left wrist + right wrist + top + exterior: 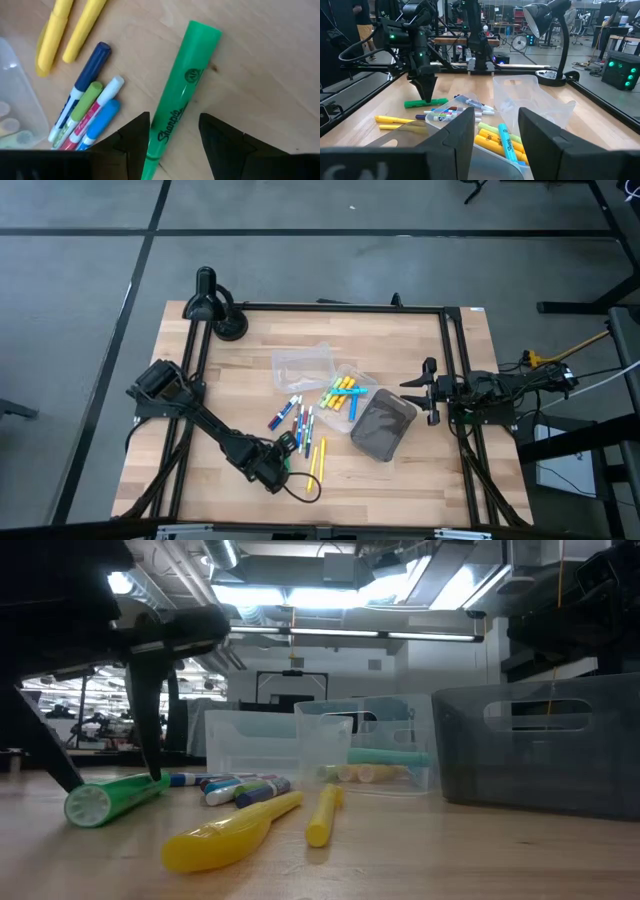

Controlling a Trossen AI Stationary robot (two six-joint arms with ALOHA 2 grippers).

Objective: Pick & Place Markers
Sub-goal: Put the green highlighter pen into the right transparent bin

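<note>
Left tool lined up over the green marker, grasp not yet made.
The left tool [172,132] stood released, astride the green marker [182,95] lying on the counter [400,470]; closing seemed next. The right tool [428,391] waited released beside the dark bin [383,425].

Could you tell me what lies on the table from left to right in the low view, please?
Green marker → yellow marker → smaller yellow marker → grey bin.
</note>
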